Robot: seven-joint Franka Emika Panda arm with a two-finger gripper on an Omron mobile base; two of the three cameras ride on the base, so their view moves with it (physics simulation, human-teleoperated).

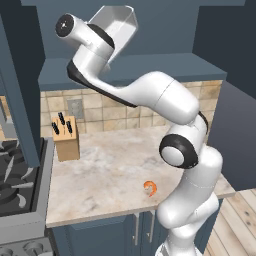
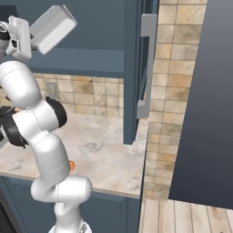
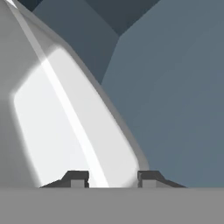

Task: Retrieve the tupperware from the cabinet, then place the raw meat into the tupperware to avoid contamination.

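A white robot arm reaches up and back toward a tall dark blue-grey wall cabinet [image 2: 132, 68] with a long vertical silver bar handle [image 2: 146, 63]. Its gripper [image 3: 109, 178] is raised high, above the bench, and is pinched onto the wall of a shallow white rectangular tupperware container [image 1: 116, 25] with rounded corners. In the hand view the two dark fingertips [image 3: 75, 178] stand a little apart with the pale container wall passing between them. The tupperware hangs in the air, tilted, in front of the open cabinet's dark interior; from the left base view its inside looks bare.

Below, a pale marbled stone bench [image 1: 110, 170] runs along a tan tiled wall. A small curled orange shrimp [image 1: 150, 188], the raw meat, lies on the bench near its front edge, just beside the robot's body and well apart from the tupperware. A light wooden knife block [image 1: 66, 137] with dark handles stands upright near the back left of the bench, beside a dark stove top [image 1: 15, 180].
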